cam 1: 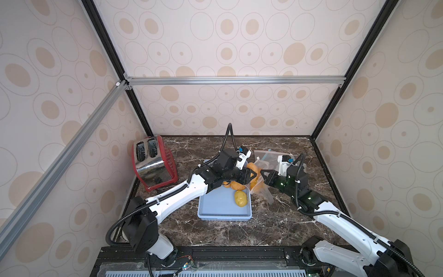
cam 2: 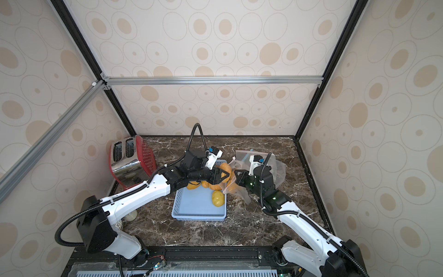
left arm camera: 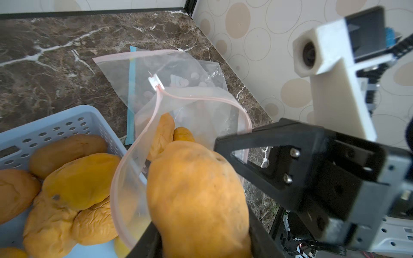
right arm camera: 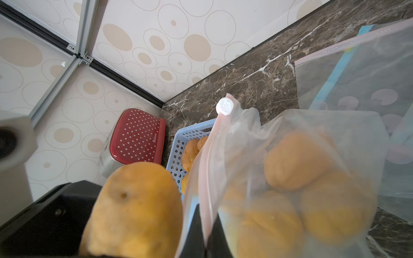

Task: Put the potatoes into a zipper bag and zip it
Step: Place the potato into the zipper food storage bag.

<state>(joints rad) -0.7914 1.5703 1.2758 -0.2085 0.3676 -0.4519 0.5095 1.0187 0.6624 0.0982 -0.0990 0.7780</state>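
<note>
Lengthwise, the potato [left arm camera: 196,192] points toward the zipper bag [left arm camera: 201,114] (mouth open).

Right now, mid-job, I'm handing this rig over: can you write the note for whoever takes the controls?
Left gripper: shut on a potato, held at the zipper bag's open mouth.
Right gripper: shut on the bag's rim, holding it up.
Done: several potatoes are in the bag.
To do: release this one inside, bag the remaining potatoes from the blue basket, including the yellowish potato, then pull the white slider to zip.
</note>
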